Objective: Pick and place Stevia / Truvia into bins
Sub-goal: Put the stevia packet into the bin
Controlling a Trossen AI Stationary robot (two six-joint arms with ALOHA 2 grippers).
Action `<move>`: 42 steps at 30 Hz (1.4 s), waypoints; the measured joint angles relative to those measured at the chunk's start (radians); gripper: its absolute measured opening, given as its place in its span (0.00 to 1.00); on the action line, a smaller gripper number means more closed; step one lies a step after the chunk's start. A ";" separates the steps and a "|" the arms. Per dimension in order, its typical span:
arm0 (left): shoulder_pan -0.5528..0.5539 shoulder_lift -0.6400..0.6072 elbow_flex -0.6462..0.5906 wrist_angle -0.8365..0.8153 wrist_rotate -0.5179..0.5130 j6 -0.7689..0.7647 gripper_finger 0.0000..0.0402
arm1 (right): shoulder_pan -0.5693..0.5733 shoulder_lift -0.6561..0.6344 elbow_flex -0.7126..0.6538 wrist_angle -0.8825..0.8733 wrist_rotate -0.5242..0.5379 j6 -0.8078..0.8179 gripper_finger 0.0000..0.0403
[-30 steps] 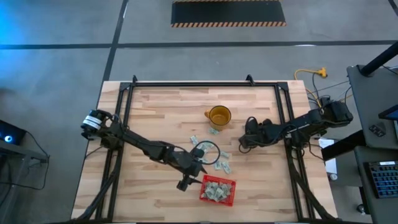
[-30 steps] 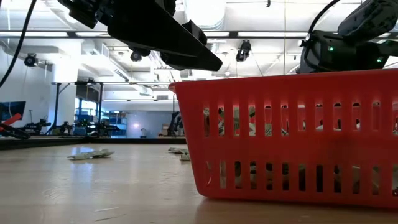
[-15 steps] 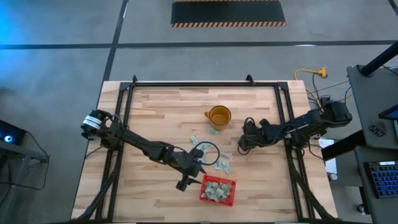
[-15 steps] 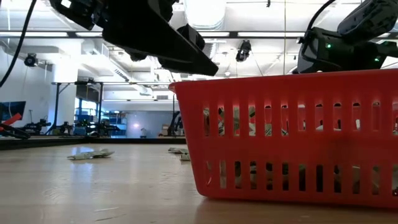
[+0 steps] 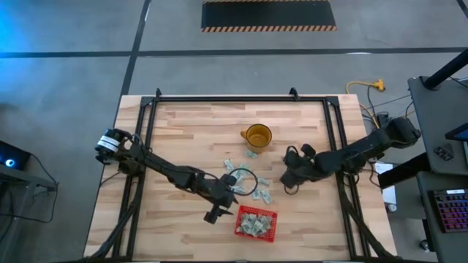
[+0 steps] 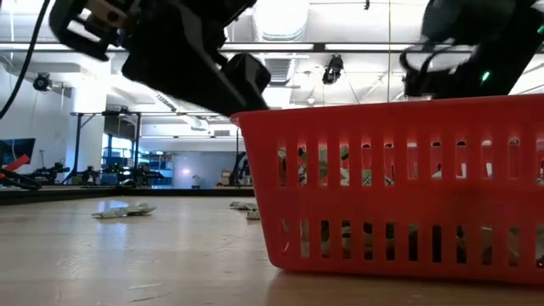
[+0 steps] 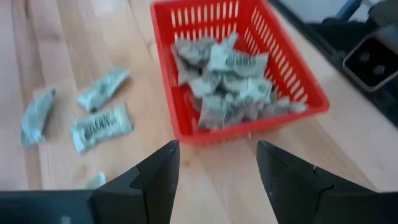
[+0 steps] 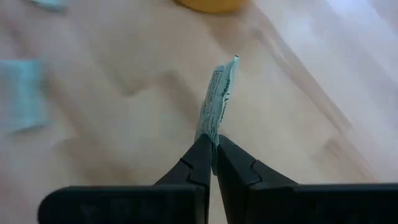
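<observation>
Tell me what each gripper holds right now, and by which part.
The right gripper pinches a pale green-and-white paper packet by one short end. The left gripper, near the red plastic mesh basket, is open and holds nothing.

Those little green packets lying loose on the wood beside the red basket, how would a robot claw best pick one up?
From straight above, I'd guess, pinching across the narrow width of a loose packet. It lies flat on the table, so there is no side edge to get under. The left gripper is open with room to straddle it. The right gripper already holds a packet pinched by one end.
</observation>
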 joint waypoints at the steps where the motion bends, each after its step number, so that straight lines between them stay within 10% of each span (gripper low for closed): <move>1: 0.000 0.000 -0.001 -0.018 0.000 -0.002 0.49 | 0.027 -0.011 0.010 -0.002 0.000 0.000 0.03; 20: 0.000 0.000 -0.017 -0.237 -0.079 -0.128 0.49 | 0.377 0.076 0.139 0.495 -0.122 -0.436 0.03; 42: -0.002 -0.055 -0.031 -0.452 -0.187 -0.346 0.49 | 0.376 0.395 0.509 0.173 -0.214 -0.492 0.03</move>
